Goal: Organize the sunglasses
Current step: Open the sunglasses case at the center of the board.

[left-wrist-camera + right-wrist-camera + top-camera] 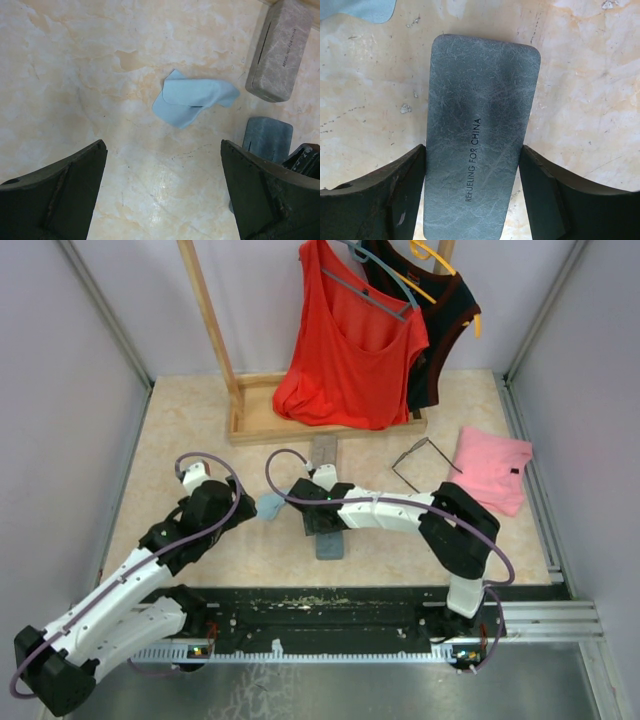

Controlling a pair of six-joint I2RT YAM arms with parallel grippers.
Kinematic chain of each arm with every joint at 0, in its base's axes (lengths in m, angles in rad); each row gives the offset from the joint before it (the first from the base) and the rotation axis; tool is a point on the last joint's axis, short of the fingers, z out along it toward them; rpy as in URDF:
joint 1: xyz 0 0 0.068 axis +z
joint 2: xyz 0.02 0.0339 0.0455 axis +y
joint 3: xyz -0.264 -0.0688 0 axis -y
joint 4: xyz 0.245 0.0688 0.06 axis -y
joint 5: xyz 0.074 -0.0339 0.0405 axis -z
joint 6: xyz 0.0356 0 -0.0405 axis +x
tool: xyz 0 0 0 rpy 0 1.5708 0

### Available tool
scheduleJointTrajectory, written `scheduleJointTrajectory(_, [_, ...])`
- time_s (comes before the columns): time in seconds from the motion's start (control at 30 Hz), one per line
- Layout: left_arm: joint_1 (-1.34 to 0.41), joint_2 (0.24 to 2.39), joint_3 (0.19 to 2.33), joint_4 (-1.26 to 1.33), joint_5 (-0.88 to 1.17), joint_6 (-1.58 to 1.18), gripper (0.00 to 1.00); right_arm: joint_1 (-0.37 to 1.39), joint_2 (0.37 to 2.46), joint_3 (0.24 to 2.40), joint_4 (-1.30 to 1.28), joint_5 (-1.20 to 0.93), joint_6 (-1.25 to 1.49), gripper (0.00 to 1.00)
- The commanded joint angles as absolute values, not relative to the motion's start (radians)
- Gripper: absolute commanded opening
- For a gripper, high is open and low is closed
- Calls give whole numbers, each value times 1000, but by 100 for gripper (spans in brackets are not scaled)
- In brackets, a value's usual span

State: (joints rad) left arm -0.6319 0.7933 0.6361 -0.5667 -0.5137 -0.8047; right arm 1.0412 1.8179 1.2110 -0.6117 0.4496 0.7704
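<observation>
One pair of sunglasses (410,472) lies on the counter (200,440) at the far right, between the base of the wooden rack (255,420) and a folded pink cloth (495,465). Its thin dark frame runs on a diagonal from near-left to far-right, and its wire reaches the cloth's left edge; which end is the front is too fine to tell. Only the top view shows this pair, along with the red top (350,350) and black top (445,330) hanging from the rack. The right wrist view shows what the top view cannot: the dark grey case (480,125) reads "REFUELING FOR CHINA" along its length. The right tool (472,150) straddles the case, its fingers (395,190) set against both long sides with no gap showing. The left wrist view shows the left tool (162,145) spread wide and holding nothing above bare counter, with a crumpled blue cloth (192,100) ahead of it. Further right is a lighter grey case (280,47) bearing a line of print too small to read
</observation>
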Motion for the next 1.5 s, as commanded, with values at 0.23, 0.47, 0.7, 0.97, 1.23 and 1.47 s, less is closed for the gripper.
scheduleJointTrajectory(0.23, [-624, 625, 601, -317, -210, -594, 100, 1030, 1333, 961, -252, 415, 595, 0])
scheduleJointTrajectory(0.47, [-624, 547, 598, -114, 46, -505, 100, 932, 984, 687, 211, 72, 454, 0])
scheduleJointTrajectory(0.7, [-624, 514, 621, 98, 265, -425, 100, 917, 822, 671, 374, -189, 322, 0])
scheduleJointTrajectory(0.97, [-624, 505, 643, 365, 564, -410, 100, 919, 803, 759, 486, -476, 266, 0])
scheduleJointTrajectory(1.23, [-624, 530, 643, 604, 765, -444, 100, 917, 821, 787, 647, -681, 273, 0])
scheduleJointTrajectory(1.47, [-624, 613, 670, 719, 841, -522, 100, 917, 874, 818, 708, -731, 253, 0])
